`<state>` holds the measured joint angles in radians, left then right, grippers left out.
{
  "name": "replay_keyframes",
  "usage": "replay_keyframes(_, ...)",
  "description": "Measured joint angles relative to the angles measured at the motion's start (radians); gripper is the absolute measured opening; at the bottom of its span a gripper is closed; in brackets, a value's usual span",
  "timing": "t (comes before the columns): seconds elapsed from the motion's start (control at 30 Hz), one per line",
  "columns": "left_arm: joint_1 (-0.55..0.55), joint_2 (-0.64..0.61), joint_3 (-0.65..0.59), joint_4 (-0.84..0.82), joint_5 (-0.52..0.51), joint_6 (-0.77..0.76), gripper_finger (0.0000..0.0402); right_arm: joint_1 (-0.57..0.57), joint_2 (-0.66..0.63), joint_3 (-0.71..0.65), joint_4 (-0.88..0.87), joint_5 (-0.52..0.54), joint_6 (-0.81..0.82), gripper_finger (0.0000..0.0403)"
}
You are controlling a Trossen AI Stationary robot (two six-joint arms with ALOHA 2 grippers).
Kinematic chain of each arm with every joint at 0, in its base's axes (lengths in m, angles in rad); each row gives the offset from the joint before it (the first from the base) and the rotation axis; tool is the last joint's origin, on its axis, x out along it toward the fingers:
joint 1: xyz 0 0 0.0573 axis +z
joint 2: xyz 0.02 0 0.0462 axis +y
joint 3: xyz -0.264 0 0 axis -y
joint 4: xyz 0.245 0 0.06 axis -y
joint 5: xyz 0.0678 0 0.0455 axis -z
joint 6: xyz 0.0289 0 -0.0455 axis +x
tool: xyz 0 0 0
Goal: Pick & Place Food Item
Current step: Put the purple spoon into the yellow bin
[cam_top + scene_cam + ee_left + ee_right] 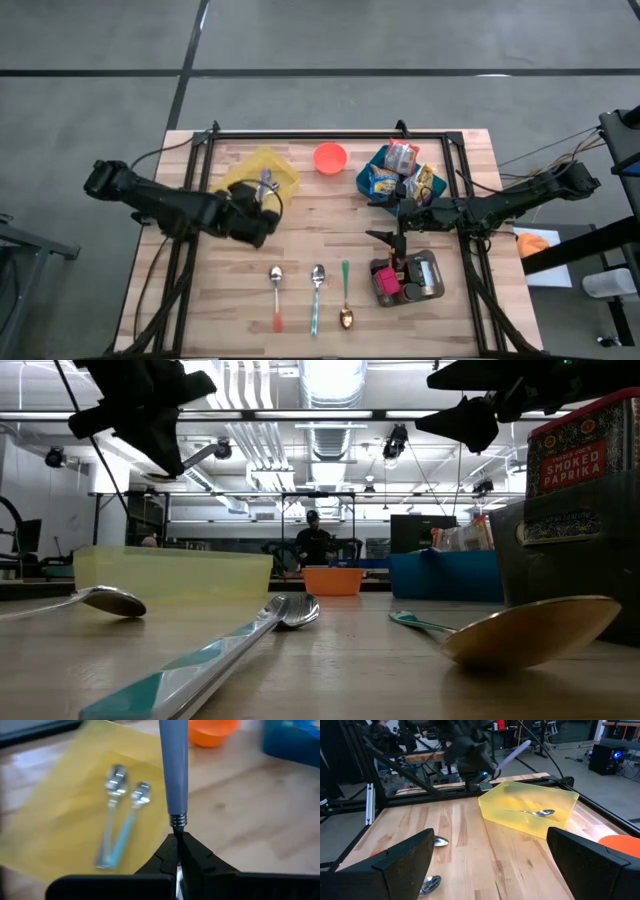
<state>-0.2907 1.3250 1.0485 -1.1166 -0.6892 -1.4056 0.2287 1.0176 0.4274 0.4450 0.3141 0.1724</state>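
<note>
My left gripper (178, 851) is clenched on a grey-handled utensil (173, 767), held above the edge of the yellow bin (262, 170), where 2 spoons (118, 815) already lie. My right gripper (392, 236) hangs spread wide beside the blue bin (367, 179) of food packets (401, 156), grasping nothing.

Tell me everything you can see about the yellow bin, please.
The yellow bin is a shallow, translucent, plastic-looking rectangular tub with low walls. It stands upright on the wooden table, at the back left, with the orange bowl apart from it on one side. Two metal spoons, one with a pale blue handle, lie inside. The left gripper, shut on a grey-handled utensil, hangs over its near edge.
</note>
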Motion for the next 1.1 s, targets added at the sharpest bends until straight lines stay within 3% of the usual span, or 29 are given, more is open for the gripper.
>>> replay_keyframes(0.3, 0.279, -0.006, -0.054, -0.039, 0.063, 0.233, 0.0007, 0.0, 0.0, 0.0, 0.0, 0.0, 0.0, 0.0381)
replay_keyframes(0.7, 0.659, -0.006, -0.291, 0.284, 0.318, 0.554, 0.0006, 0.0, 0.0, 0.0, 0.0, 0.0, 0.0, 0.0381)
replay_keyframes(0.87, 0.727, -0.006, -0.366, 0.379, 0.389, 0.591, 0.0006, 0.0, 0.0, 0.0, 0.0, 0.0, 0.0, 0.0381)
replay_keyframes(1.1, 0.734, -0.006, -0.384, 0.392, 0.404, 0.592, 0.0006, 0.0, 0.0, 0.0, 0.0, 0.0, 0.0, 0.0381)
